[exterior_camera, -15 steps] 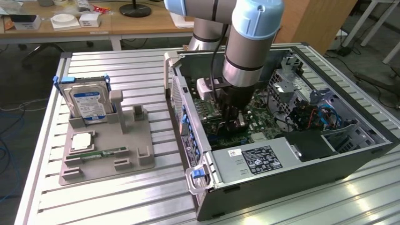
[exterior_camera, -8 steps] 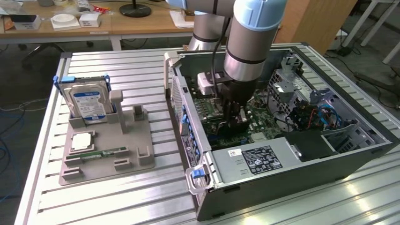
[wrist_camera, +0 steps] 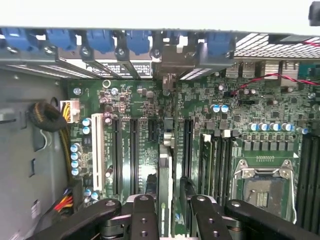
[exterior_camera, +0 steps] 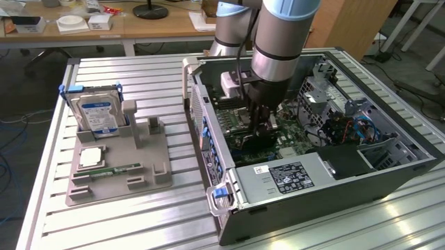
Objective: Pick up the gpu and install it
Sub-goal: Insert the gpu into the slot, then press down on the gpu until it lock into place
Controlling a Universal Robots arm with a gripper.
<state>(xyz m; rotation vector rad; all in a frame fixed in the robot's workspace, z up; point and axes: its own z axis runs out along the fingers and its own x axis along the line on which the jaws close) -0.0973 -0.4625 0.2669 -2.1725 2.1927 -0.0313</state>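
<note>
- The gpu (wrist_camera: 165, 175), a thin dark flat card seen edge-on, stood clamped between the black tool (wrist_camera: 170, 212) fingers, low centre of the wrist view, over the green motherboard (wrist_camera: 225, 150).
- Risk, as I judged it: slight tilt would have jammed its edge beside the black slot (wrist_camera: 134, 150), or caught its bracket on the case's rear wall (wrist_camera: 120, 60).

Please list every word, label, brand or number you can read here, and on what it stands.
None can be read.
Hard drive label: blue and white, print blurred.
Power supply label: white print on black, too small.
Motherboard markings: too small.
</note>
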